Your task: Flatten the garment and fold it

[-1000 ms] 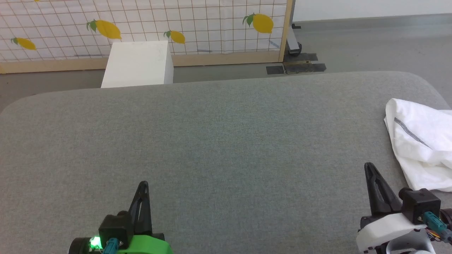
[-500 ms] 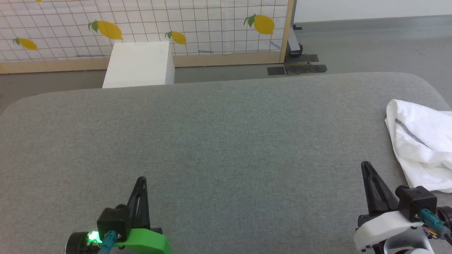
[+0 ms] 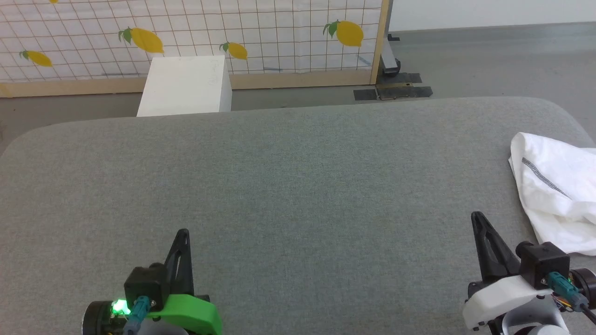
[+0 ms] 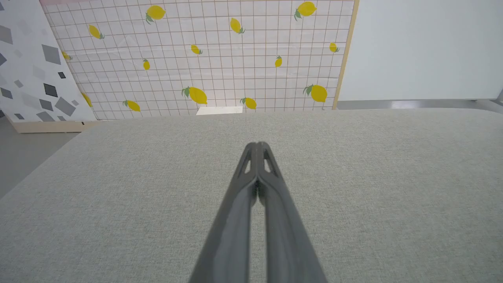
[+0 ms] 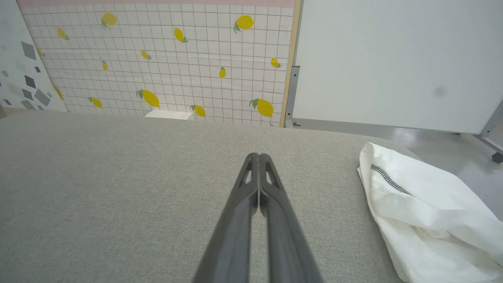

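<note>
The white garment lies crumpled at the right edge of the grey padded table, with a grey stitched seam showing on top; part of it runs out of the head view. The right wrist view has the garment to the right of the fingers. My right gripper hovers near the table's front, left of the garment and apart from it, shut and holding nothing. At the lower left my left gripper is shut and empty too. The "LUCKY" patch is hidden.
A rigid white box stands on the floor behind the table's far edge, at the left. A lemon-print grid panel on a wooden frame closes off the back. Grey floor lies beyond the table at the right.
The head camera has shifted a little, so the whole scene sits slightly lower and to the right. Both grippers have drifted slightly left in the view and stay shut. The garment has not moved.
</note>
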Motion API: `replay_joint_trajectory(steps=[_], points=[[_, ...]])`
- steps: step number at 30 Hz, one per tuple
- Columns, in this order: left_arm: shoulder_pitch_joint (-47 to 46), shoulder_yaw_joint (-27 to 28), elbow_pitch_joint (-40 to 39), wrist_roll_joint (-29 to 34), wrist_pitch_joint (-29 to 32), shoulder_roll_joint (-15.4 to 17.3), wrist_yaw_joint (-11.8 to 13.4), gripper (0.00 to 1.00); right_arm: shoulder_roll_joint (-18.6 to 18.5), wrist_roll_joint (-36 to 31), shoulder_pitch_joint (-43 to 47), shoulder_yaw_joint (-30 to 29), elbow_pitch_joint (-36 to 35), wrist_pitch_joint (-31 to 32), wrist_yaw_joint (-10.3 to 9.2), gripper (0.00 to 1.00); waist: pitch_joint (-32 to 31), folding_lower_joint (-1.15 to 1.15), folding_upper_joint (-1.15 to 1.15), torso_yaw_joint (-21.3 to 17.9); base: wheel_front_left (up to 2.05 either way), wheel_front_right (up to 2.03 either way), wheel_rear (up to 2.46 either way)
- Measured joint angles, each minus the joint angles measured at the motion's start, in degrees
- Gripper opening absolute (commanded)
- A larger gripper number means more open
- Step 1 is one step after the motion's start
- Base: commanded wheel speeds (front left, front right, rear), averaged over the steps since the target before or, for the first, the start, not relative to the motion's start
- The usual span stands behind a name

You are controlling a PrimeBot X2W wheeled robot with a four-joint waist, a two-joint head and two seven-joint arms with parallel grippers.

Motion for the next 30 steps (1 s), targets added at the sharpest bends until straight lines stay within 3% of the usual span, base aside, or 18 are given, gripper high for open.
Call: replay_joint_trajectory(steps=[30], points=[[-2.2, 2.7, 1.2, 2.4, 3.6, -0.4, -2.6, 0.00, 0.0, -0.1, -1.1, 1.4, 0.1, 1.7, 0.00, 0.00, -0.4, 0.00, 0.00, 0.5, 0.00, 0.00, 0.00]])
